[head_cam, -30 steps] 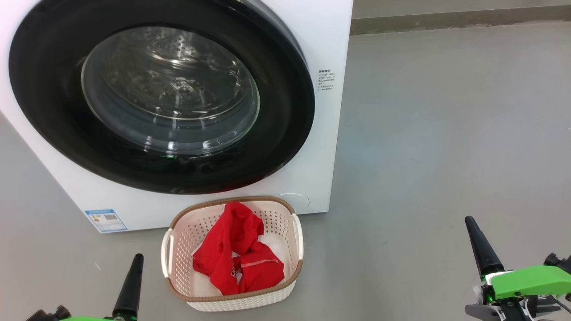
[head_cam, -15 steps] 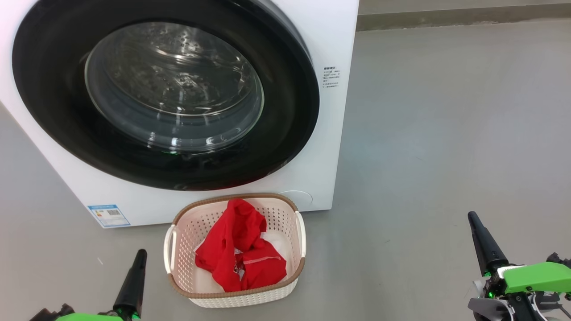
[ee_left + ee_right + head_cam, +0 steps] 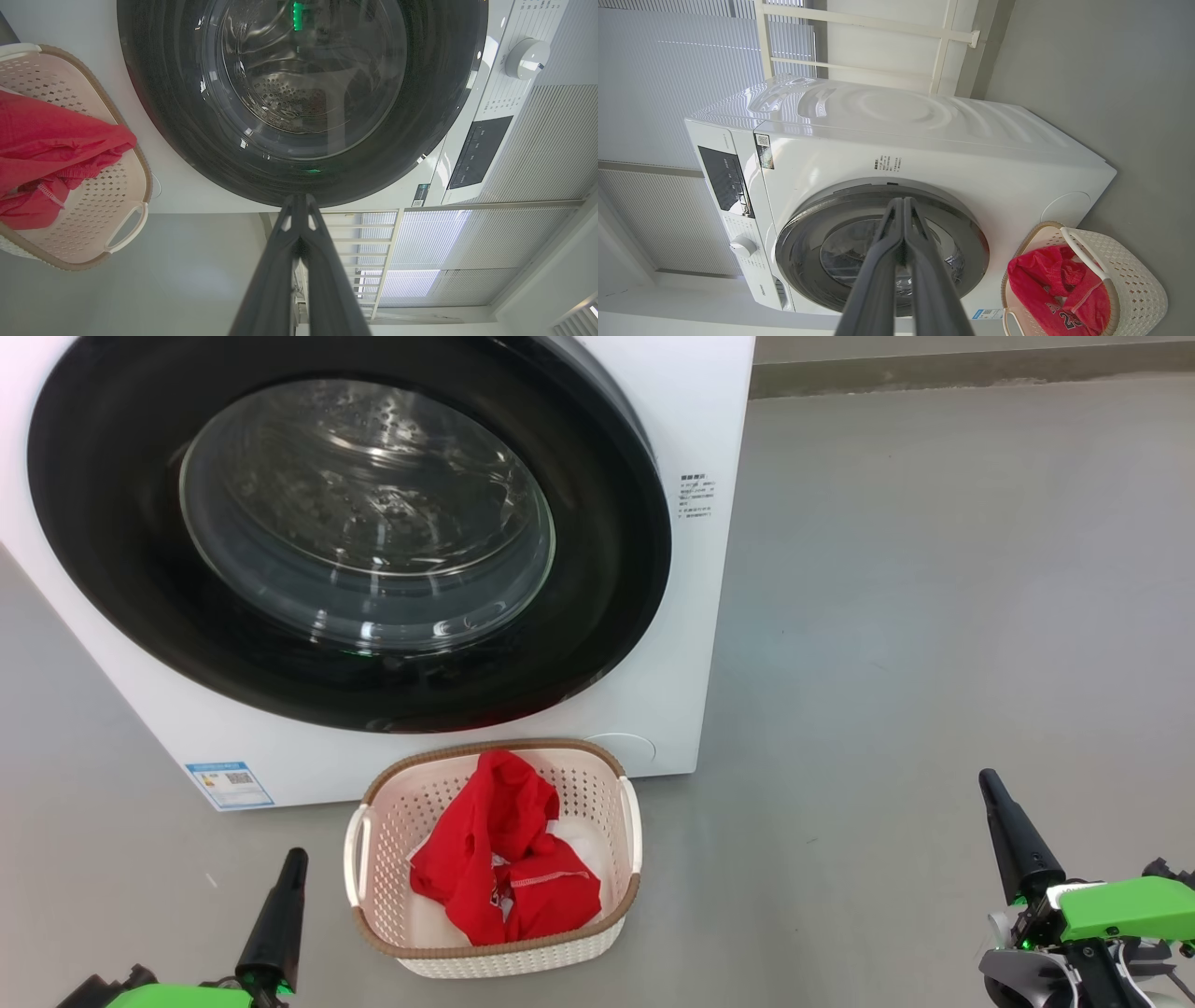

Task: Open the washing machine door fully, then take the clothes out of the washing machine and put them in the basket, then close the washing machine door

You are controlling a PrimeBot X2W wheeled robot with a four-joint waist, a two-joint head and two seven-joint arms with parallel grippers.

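Note:
The white washing machine (image 3: 695, 420) fills the upper left of the head view, its round black-rimmed washing machine door (image 3: 597, 635) lying shut against the front. Red clothes (image 3: 504, 868) lie bunched in the cream basket (image 3: 607, 784) on the floor just before the washer. My left gripper (image 3: 295, 855) is shut and empty at the lower left, left of the basket. At the lower right my right gripper (image 3: 986, 777) is shut, holding nothing, well away from the basket. In the left wrist view the fingers (image 3: 299, 205) point at the door (image 3: 177, 121); in the right wrist view the fingers (image 3: 903, 205) point at the washing machine (image 3: 971, 154).
Bare grey floor (image 3: 934, 616) stretches right of the washer to a wall base at the back. The control panel (image 3: 724, 179) and knob (image 3: 741, 245) sit on the washer's front. Window blinds (image 3: 537, 154) lie behind the machine.
The head view has shifted slightly, so the washer and basket sit a little higher and to the right. Both grippers stay shut near the bottom corners; the door stays shut and the clothes lie still.

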